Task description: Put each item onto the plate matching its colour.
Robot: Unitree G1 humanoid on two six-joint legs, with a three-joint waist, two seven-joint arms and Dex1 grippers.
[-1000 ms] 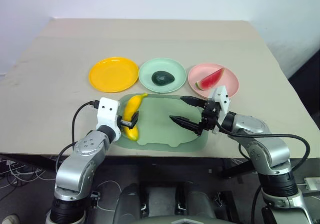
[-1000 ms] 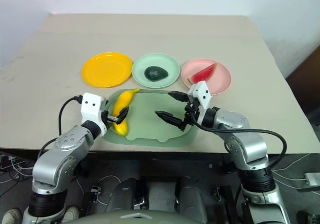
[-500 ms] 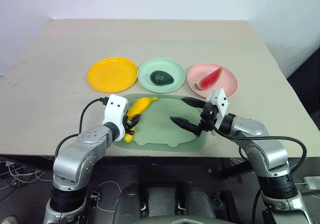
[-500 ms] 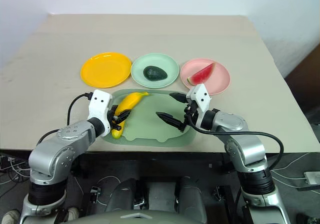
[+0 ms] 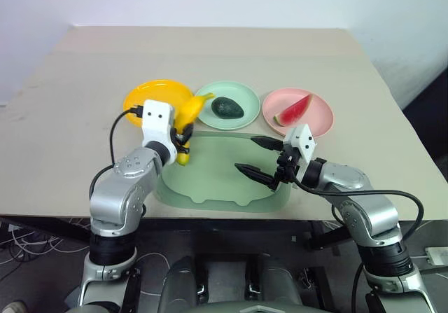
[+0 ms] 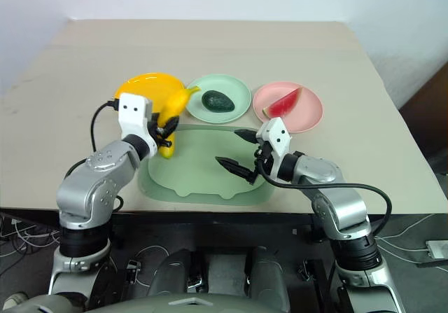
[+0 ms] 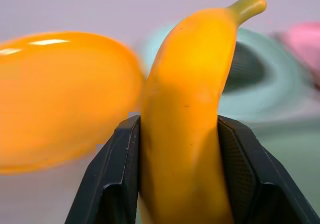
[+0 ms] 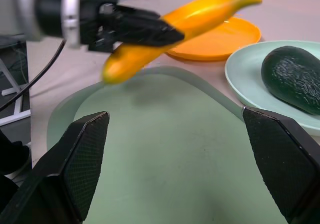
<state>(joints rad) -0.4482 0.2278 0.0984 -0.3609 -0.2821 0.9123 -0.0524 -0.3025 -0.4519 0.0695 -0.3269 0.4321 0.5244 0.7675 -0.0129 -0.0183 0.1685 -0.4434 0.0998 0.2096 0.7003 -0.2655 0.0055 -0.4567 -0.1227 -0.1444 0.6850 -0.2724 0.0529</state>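
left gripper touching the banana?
Touching. Left wrist view: both fingers of the left gripper press against the sides of the banana, no gap.

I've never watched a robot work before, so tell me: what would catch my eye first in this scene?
Most likely the yellow banana, clamped in the left gripper and held in the air at the near edge of the orange-yellow plate. Beside that plate, a dark avocado lies on the mint green plate and a watermelon wedge on the pink plate. The right gripper hangs open over the pale green tray.
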